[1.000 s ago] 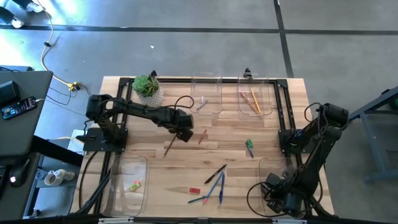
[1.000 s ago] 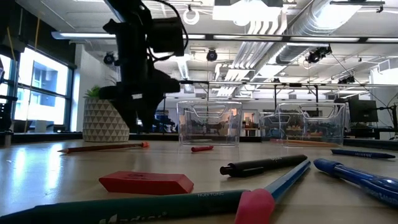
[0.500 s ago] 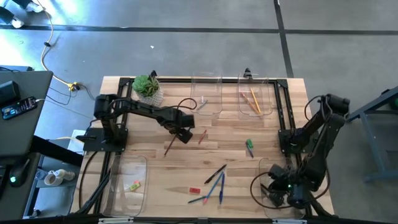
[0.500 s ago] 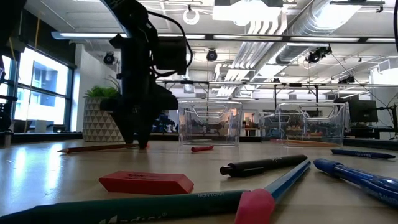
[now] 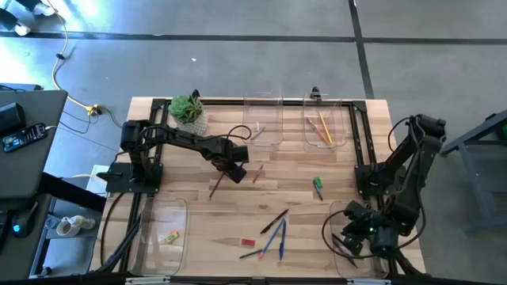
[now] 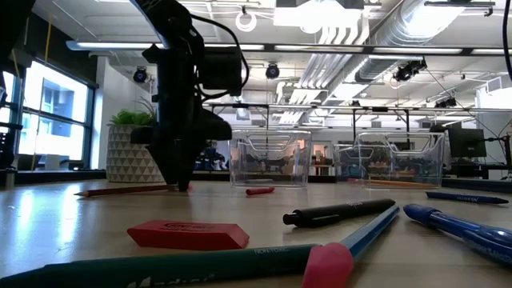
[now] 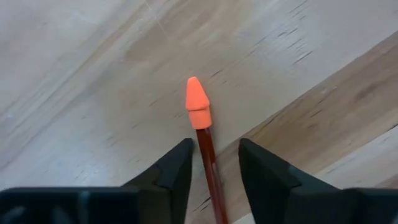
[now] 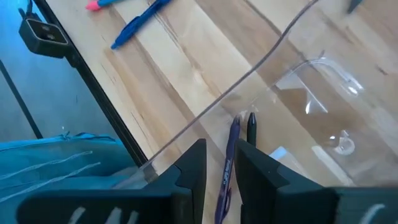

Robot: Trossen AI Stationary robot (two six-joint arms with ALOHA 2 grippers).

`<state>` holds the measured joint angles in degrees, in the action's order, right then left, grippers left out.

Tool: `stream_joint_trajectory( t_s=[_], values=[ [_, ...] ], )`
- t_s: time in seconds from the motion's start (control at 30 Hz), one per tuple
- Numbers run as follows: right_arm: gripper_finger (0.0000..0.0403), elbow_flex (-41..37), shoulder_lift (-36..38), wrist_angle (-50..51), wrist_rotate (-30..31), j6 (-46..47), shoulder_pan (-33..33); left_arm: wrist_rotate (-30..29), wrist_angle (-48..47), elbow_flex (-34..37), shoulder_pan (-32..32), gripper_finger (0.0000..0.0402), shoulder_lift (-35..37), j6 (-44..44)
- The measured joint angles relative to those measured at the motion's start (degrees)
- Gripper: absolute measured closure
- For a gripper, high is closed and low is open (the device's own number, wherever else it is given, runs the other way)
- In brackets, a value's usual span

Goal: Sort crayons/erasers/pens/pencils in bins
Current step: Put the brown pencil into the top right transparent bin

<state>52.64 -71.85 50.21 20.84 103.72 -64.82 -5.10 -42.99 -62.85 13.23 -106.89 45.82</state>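
My left gripper (image 5: 230, 169) is open and points down at the table's middle left. Its fingers stand on either side of a red-brown pencil (image 7: 209, 162), just behind its orange eraser tip (image 7: 196, 102). The pencil lies flat on the wood (image 5: 215, 185) and shows in the low view (image 6: 132, 190). My right gripper (image 5: 358, 237) hangs over the near right bin (image 8: 292, 81), slightly open. A purple-blue pen (image 8: 226, 168) and a dark pen (image 8: 251, 127) lie in that bin below its fingers.
Two far bins (image 5: 264, 125) (image 5: 325, 128), the right one holding pencils. The near left bin (image 5: 163, 231) holds small erasers. A red crayon (image 5: 257, 174), a green piece (image 5: 318, 187), several pens (image 5: 274, 224) and a red eraser (image 5: 248, 241) lie loose. A potted plant (image 5: 188, 112) stands far left.
My left gripper has come down to the table and now stands over the pencil's eraser end. My right arm has shifted a little toward the far edge above the near right bin.
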Motion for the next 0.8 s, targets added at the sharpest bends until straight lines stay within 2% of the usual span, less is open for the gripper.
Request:
stream_joint_trajectory(
  t_s=[0.17,0.37,0.6,0.8],
  values=[
    [0.033,0.0,0.3,0.7,0.1,-1.0,1.4,0.1,0.1,0.0,0.0,0.0328,0.0,0.0],
    [0.033,0.0,0.3,0.6,0.1,-3.0,3.5,0.1,0.0,0.1,0.0,0.0359,-0.1,-2.0],
    [0.033,0.9,0.3,0.4,0.1,-3.7,4.9,1.3,-0.1,0.3,-0.2,0.0386,1.1,-5.0],
    [0.033,3.5,0.3,1.9,0.4,-6.4,6.5,4.0,-1.2,0.4,-0.1,0.0389,4.0,-7.8]
  ],
)
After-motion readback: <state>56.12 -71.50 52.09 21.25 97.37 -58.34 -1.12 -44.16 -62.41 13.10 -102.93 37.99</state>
